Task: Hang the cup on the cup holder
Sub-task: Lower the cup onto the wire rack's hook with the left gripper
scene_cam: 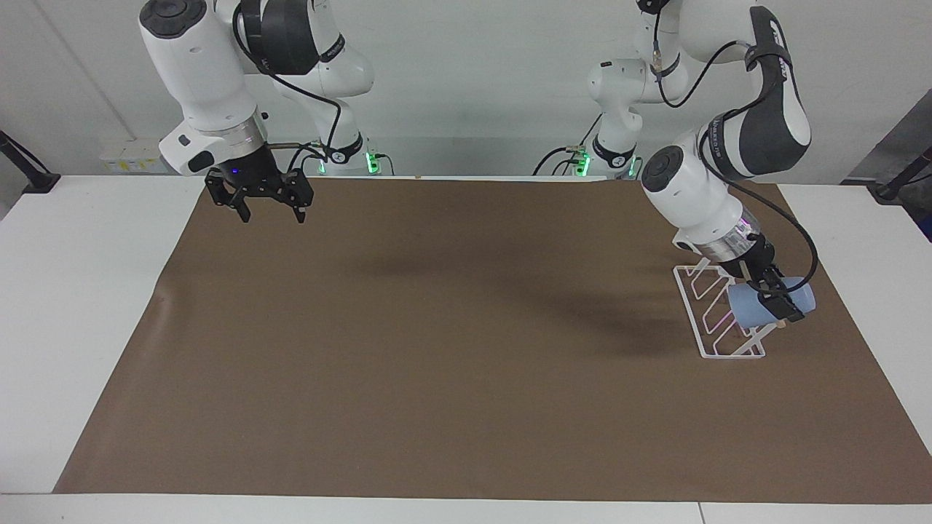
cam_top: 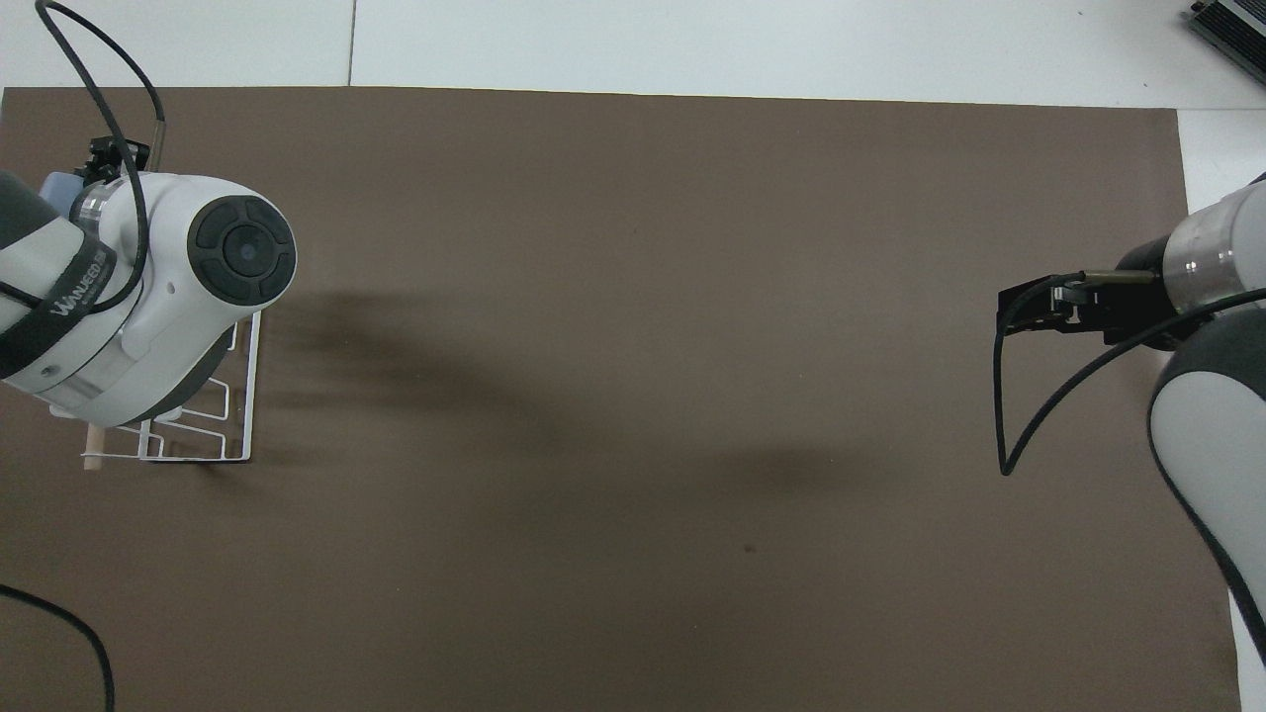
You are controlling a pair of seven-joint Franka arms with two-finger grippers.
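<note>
In the facing view, the left end effector (scene_cam: 778,302) is clamped on the light-blue cup (scene_cam: 764,304), which lies tilted on its side over the upper edge of the white wire cup holder (scene_cam: 710,320). The holder stands on the brown mat (scene_cam: 437,349) at the left arm's end of the bench (scene_cam: 65,291). Whether the cup touches the prongs cannot be told. The right end effector (scene_cam: 269,211) hangs over the mat at the right arm's end of the bench, fingers spread wide and empty; that arm waits.

In the overhead view, the left arm's wrist covers most of the holder (cam_top: 242,396); only a sliver of the cup (cam_top: 57,184) shows. The right end effector (cam_top: 1034,307) is partly visible.
</note>
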